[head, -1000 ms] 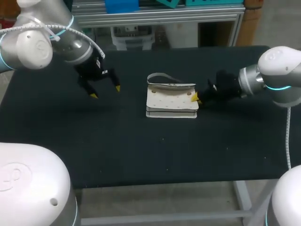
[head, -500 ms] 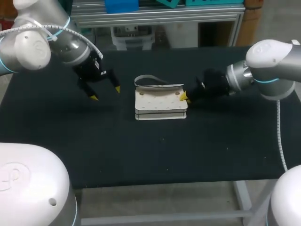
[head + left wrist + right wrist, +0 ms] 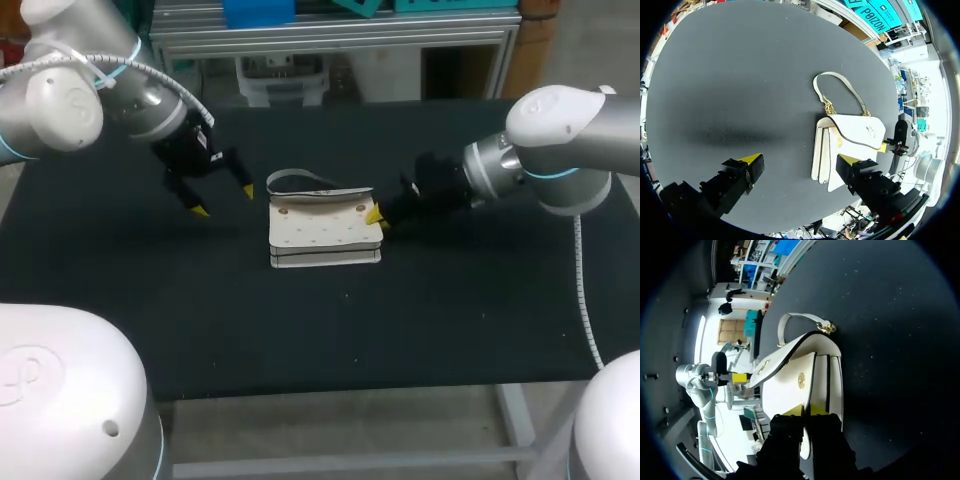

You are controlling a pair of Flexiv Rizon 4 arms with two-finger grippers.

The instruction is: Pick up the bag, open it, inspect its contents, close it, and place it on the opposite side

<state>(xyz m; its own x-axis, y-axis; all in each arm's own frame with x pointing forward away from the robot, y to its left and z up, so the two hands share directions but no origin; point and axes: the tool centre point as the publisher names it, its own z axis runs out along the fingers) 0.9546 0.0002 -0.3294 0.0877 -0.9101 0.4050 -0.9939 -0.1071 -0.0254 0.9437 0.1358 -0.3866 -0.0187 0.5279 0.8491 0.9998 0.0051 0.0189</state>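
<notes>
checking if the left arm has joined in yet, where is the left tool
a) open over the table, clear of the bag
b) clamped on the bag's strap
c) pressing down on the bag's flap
a: the left tool hangs open over the table, apart from the bag and its strap.

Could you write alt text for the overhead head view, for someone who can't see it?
A white handbag lies flat on a black table, with the right gripper closed on its right edge. The left gripper hangs open over the table to the bag's left.
</notes>
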